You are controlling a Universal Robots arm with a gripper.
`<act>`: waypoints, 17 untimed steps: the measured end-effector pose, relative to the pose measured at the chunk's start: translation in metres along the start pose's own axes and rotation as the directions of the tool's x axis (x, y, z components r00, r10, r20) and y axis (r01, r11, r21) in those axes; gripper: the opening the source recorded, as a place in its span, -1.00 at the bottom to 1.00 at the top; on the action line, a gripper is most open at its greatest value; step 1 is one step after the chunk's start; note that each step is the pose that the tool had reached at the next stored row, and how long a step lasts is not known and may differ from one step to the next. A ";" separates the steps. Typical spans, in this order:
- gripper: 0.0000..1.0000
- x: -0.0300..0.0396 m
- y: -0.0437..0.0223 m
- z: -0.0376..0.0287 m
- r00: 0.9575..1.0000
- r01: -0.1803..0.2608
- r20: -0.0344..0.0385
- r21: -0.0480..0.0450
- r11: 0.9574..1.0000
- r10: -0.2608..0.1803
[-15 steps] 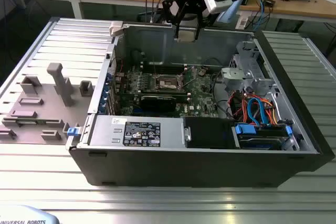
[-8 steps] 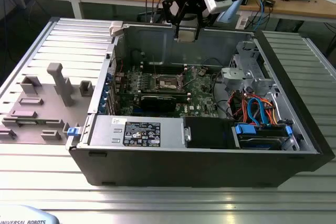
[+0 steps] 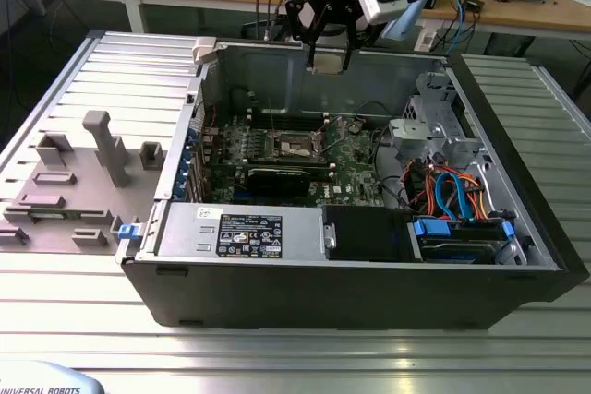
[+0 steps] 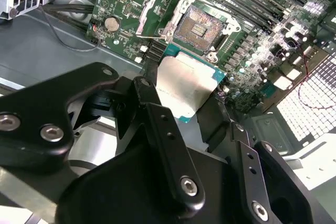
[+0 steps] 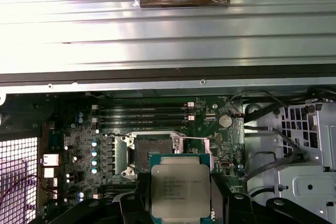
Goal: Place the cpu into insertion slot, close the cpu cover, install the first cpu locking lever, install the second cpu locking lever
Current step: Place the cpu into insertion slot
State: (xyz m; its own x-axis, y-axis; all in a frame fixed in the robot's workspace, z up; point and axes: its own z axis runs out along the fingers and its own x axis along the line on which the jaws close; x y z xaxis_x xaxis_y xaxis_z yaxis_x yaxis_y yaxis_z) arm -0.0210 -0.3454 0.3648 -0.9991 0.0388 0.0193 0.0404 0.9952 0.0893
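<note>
We grip the cpu level in our pincer, upper middle of the exterior view, likely to match the open insertion slot below.

cpu in end effector | above insertion slot, apart | insertion slot on motherboard inside computer case

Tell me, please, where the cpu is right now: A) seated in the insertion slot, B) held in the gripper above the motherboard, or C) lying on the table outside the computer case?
B: in the first wrist view the cpu is clamped between the fingers of the gripper, and in the second wrist view the insertion slot lies open with nothing in it.
</note>
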 end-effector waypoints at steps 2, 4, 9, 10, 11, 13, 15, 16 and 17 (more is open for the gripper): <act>0.08 0.0000 0.0000 0.0000 1.000 -0.019 0.002 0.000 1.000 0.019; 0.08 0.0000 0.0000 0.0001 1.000 -0.023 0.002 0.000 1.000 0.023; 0.08 0.0000 0.0000 0.0001 1.000 -0.026 0.002 -0.001 1.000 0.026; 0.08 0.0001 0.0000 0.0001 1.000 -0.026 0.002 -0.001 1.000 0.026; 0.08 0.0001 0.0000 0.0001 1.000 -0.026 0.002 -0.001 1.000 0.026; 0.08 0.0000 0.0000 0.0001 1.000 -0.027 0.002 -0.001 1.000 0.027; 0.08 0.0001 0.0000 0.0001 1.000 -0.028 0.002 -0.001 1.000 0.028; 0.08 0.0000 0.0000 0.0001 1.000 -0.031 0.003 -0.001 1.000 0.031; 0.08 0.0001 0.0000 0.0001 0.999 -0.033 0.003 -0.001 0.999 0.033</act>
State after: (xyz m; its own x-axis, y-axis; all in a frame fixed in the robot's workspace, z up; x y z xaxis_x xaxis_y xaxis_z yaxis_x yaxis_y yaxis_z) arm -0.0211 -0.3454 0.3647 -0.9972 0.0716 0.0193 0.0730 0.9933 0.0893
